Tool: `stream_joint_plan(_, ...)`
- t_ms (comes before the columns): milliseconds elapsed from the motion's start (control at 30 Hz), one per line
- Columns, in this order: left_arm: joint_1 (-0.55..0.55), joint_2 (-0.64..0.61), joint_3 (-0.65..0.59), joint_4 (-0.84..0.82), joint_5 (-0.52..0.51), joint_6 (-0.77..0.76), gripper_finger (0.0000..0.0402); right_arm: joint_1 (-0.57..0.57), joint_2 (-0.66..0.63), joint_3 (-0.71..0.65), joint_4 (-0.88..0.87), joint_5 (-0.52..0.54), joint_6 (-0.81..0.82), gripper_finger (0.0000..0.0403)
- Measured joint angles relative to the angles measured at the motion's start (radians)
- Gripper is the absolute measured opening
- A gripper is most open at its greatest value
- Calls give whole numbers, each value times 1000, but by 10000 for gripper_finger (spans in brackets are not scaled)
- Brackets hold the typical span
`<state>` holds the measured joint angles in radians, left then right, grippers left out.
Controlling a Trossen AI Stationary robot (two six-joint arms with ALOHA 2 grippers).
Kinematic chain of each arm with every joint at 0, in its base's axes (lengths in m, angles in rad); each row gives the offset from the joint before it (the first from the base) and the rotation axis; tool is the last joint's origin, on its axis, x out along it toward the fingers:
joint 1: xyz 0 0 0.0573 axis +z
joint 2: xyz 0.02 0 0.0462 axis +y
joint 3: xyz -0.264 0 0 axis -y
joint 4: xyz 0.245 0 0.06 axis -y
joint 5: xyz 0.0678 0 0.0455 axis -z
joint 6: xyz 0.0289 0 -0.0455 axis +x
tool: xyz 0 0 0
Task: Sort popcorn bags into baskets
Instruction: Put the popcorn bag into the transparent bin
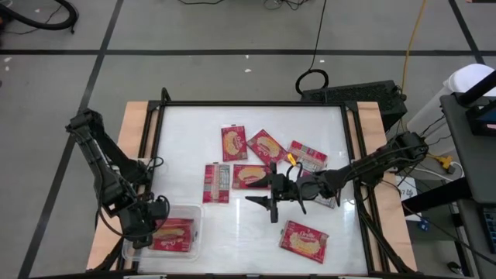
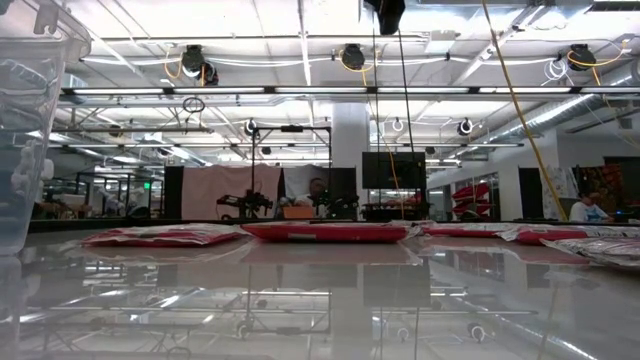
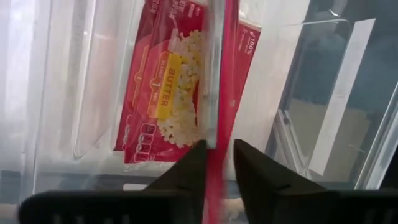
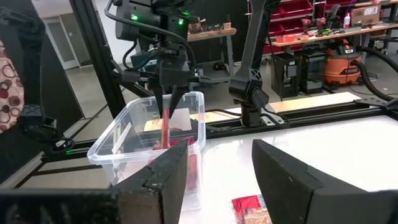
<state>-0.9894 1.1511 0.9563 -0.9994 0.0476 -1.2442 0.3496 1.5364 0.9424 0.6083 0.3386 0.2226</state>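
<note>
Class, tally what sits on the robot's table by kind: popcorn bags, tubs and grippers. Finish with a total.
Popcorn bags: 10 (7 loose, one partly under an arm; 2 in the tub; one held)
Clear tub: 1
Grippers: 2, left gripper and right gripper
Total: 13

Two dark, almost black jointed arms are seen, built of slim links and bulkier joint housings. Black cables are looped along the left arm. Green indicator lights are shown on its wrist housing. Matte black, wedge-shaped fingers are fitted.
</note>
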Motion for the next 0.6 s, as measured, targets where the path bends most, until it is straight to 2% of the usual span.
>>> stream_joint_plan(167,2,0,0,-10,1,7,137,14,0,0,0,0,0,171)
stream_joint_plan(267,26,-11,0,-8,28,51,154,19,0,0,0,1,0,171)
stream_joint_plan(500,110,-85,29,26,23,123,147,19,0,0,-44,8,0,171)
stream_joint_plan(600,128,-114,69,25,-67,200,133,19,0,0,-100,62,0,171)
